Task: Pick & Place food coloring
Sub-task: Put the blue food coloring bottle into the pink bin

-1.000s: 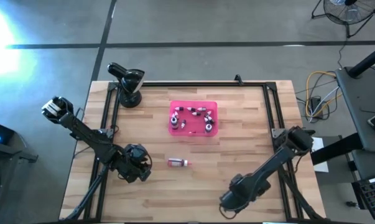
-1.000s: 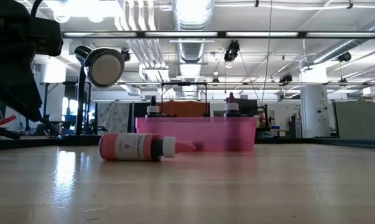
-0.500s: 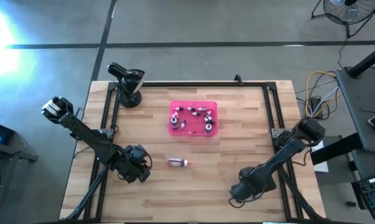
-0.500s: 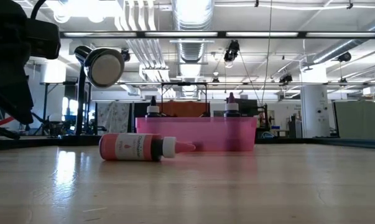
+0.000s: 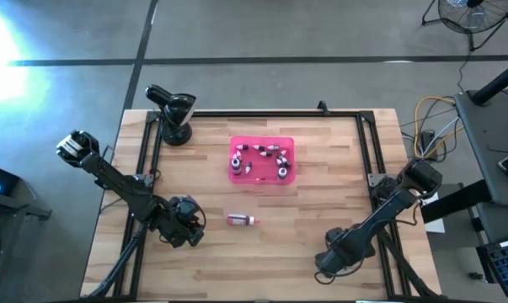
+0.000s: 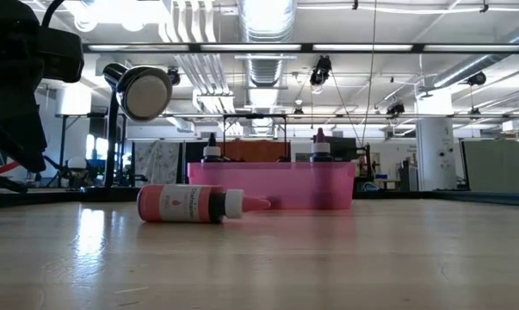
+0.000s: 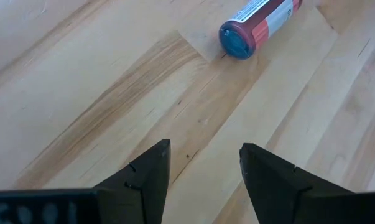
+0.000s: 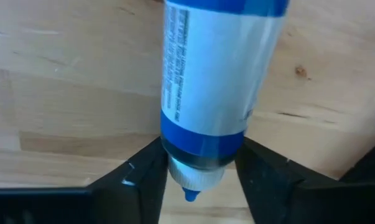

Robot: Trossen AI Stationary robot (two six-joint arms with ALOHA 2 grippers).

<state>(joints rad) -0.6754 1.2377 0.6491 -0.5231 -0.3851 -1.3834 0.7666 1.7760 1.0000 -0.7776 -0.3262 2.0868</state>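
**Right hand pinches a blue bottle; carry to the tray comes next**

Your right hand [image 5: 334, 263] sits low at the near right corner of the bench [image 5: 321, 177]. In its wrist view the fingers [image 8: 140, 171] press on both sides of a blue food coloring bottle [image 8: 221, 81] near its neck, tip pointing back toward the camera. So the pick looks made, and the step in hand is the carry.

Your left hand [image 7: 203, 168] waits at the near left, spread, nothing between the fingers. A red food coloring bottle [image 7: 259, 22] lies on its side on the wood just ahead of it, base toward the camera. Same bottle in the low view [image 6: 194, 204], apart from the pink tray [image 5: 237, 172] behind it.

The tray already holds several bottles; two dark caps stand above its wall, one at [image 6: 212, 151].

Next move, as I judge it: lift the blue bottle clear of the bench, bring it across toward the middle and over the tray, and release above a free gap so you don't knock the upright ones. Then the red bottle is the one left loose; your left hand is nearest.
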